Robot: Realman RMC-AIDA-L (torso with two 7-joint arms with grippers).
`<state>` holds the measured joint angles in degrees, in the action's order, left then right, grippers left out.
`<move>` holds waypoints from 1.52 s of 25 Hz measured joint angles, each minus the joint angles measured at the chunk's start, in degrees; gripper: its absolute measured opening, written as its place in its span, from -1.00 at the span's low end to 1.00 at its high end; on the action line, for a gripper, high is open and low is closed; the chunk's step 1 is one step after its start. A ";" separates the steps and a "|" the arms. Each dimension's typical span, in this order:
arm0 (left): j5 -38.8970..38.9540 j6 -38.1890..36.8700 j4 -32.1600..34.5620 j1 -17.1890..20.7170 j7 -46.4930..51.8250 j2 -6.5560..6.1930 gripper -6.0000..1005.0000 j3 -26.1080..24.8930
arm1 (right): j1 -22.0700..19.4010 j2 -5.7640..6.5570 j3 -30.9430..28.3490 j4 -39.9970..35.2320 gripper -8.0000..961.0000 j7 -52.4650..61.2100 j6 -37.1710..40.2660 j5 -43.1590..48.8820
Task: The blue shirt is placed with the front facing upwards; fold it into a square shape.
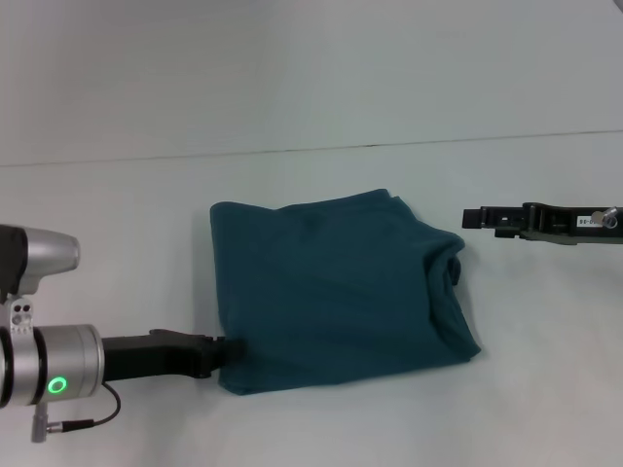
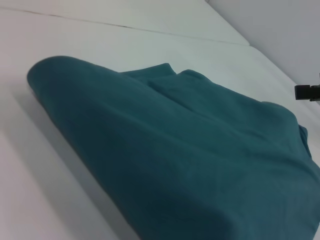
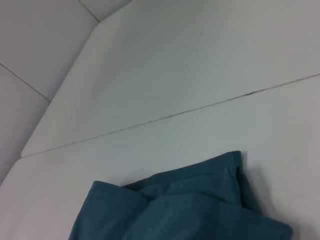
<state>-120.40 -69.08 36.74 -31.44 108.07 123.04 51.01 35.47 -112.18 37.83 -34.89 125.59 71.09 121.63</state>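
Note:
The blue shirt (image 1: 336, 292) lies folded into a rough square on the white table (image 1: 117, 224), plain side up. Its lettering is hidden. Its right edge is bunched into a thick roll. My left gripper (image 1: 230, 350) is low at the shirt's near left corner and touches its edge. The left wrist view shows the shirt (image 2: 175, 150) close up, filling most of the picture. My right gripper (image 1: 474, 218) hovers just right of the shirt's far right corner, apart from it, and also shows far off in the left wrist view (image 2: 306, 92). The right wrist view shows the shirt's corner (image 3: 190, 205).
A thin seam (image 1: 389, 146) runs across the table behind the shirt. Bare table surface lies on all sides of the shirt. A black cable (image 1: 83, 420) hangs by my left wrist.

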 joint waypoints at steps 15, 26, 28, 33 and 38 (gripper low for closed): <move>-3.63 -3.22 1.97 0.21 2.66 -1.49 -0.90 -0.59 | 1.27 -1.70 0.28 4.19 0.69 0.04 -0.58 -0.06; -4.67 -7.24 4.27 1.78 2.76 -2.64 -0.90 -1.52 | 2.21 -3.57 0.31 6.91 0.69 -0.07 -1.29 -0.09; -6.15 -7.80 4.45 1.93 2.76 -2.75 -0.90 -2.49 | 2.16 -3.74 0.32 7.37 0.69 -0.08 -1.26 -0.09; -8.66 -9.43 4.89 2.02 2.74 -3.02 -0.90 -4.64 | 2.26 -4.12 0.37 8.19 0.68 -0.09 -0.81 -0.09; -10.04 -11.11 5.17 2.24 2.35 -3.34 -0.90 -6.45 | 2.20 -4.34 0.49 8.32 0.68 -0.09 0.58 -0.09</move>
<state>-130.45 -80.19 41.90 -29.20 110.42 119.71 44.56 37.67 -116.52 38.32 -26.57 125.50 71.67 121.54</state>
